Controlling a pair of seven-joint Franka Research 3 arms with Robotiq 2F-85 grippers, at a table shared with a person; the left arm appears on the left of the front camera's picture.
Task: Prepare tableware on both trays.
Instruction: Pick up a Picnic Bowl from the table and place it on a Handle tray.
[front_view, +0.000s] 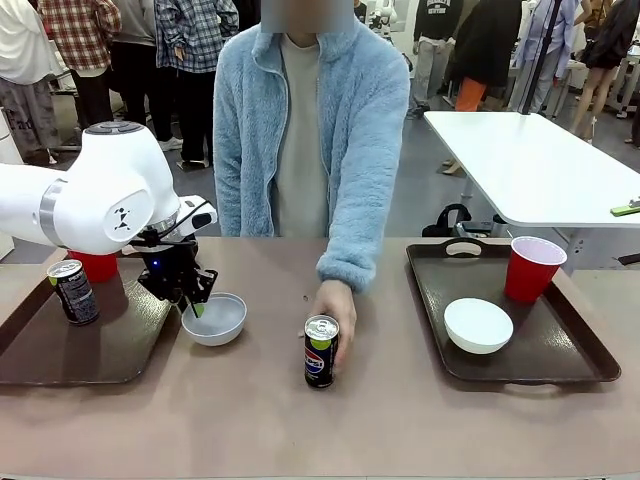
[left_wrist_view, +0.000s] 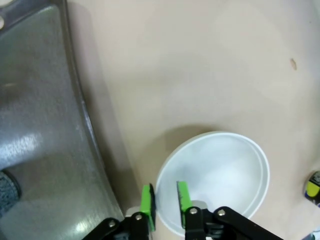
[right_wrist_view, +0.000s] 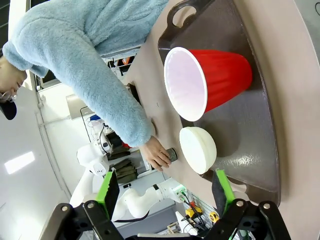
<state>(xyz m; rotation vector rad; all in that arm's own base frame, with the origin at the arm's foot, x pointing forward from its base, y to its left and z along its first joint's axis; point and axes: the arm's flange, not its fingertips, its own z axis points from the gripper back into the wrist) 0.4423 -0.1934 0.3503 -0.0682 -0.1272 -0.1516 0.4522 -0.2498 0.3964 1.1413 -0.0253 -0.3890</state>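
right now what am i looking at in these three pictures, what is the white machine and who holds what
The white machine is one of a robot's two arms; each ends in a black two-finger gripper with green pads. The wide picture looks across the tan table from the robot's side at a person. The other two come from cameras on the wrists. The left gripper is closing on the rim of a shallow round white bowl beside the left dark brown plastic tray, which carries a small black-and-blue can and a red plastic cup. The right gripper hangs open, holding nothing, above the right tray, which carries a second red cup and a second white bowl. The person's hand holds a second can on the table between the trays.
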